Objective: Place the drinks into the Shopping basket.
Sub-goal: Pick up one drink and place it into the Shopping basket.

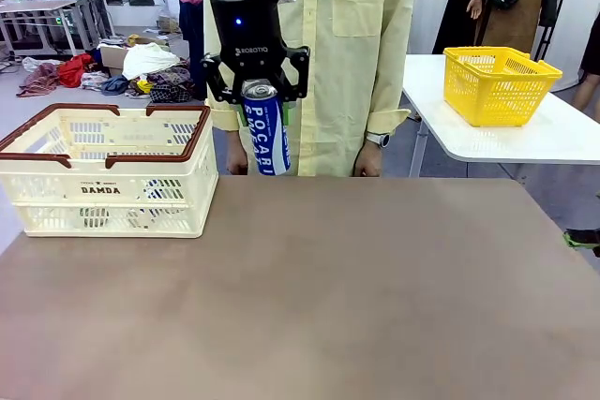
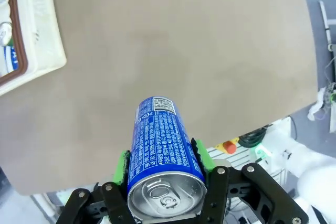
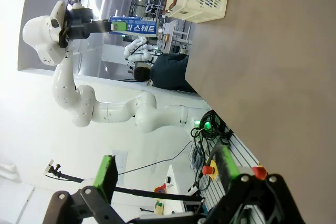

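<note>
A blue drink can [image 1: 265, 133] with white lettering hangs upright above the far side of the brown table [image 1: 328, 288], with my left gripper [image 1: 259, 93] shut on it near its silver top. In the left wrist view the can [image 2: 160, 145] sits between the green pads [image 2: 201, 154]. The cream Shopping basket [image 1: 103, 170] with a brown rim stands on the table to the can's left, apart from it. At its edge [image 2: 31, 30] something white and blue lies inside; what it is I cannot tell. My right gripper [image 3: 165, 171] is open and holds nothing, well off the table.
A person in a pale yellow coat [image 1: 347, 53] stands at the far edge, right behind the held can, hands low. A bright yellow basket [image 1: 497, 81] sits on a separate white table at the right. The brown tabletop is bare in front and to the right.
</note>
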Robot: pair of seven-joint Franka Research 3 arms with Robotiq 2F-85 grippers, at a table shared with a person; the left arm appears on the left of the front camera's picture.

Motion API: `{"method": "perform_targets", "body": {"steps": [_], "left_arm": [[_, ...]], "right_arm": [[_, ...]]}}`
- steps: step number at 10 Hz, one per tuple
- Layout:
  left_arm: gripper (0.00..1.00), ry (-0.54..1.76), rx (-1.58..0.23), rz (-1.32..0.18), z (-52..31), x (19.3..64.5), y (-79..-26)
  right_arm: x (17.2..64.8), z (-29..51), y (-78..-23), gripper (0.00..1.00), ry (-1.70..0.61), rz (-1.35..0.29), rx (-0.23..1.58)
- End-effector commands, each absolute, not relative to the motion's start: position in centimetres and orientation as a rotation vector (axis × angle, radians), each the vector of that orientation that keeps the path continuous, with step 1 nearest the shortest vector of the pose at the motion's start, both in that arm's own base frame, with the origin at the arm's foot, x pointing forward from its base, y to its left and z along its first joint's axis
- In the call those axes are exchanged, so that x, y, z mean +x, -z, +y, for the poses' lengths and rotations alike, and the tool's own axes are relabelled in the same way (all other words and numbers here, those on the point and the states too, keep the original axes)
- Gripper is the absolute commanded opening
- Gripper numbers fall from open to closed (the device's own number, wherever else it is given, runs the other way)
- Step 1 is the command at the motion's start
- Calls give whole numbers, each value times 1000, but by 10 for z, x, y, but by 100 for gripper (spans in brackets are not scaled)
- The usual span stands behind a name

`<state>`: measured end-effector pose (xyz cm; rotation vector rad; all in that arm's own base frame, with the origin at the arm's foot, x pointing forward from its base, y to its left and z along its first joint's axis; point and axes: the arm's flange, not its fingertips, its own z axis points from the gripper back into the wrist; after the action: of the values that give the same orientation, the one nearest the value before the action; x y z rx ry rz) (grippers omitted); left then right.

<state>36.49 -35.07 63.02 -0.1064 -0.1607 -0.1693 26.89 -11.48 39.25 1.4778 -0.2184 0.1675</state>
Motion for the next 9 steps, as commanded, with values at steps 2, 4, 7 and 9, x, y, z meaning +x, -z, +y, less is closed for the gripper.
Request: {"method": "perform_targets", "body": {"steps": [2, 4, 7, 9], "left_arm": [[0, 192, -84, -163, -355, 361, -628], [0, 107, -102, -257, -335, 389, -640], [0, -9, -167, -407, -216, 454, -678], [0, -113, -194, -451, -130, 485, -665]], "right_arm": [[268, -115, -396, 100, -163, -207, 1484], [268, -115, -396, 100, -163, -207, 1484], [268, -115, -396, 100, -163, -207, 1484], [268, -115, -396, 100, -163, -207, 1484]]}}
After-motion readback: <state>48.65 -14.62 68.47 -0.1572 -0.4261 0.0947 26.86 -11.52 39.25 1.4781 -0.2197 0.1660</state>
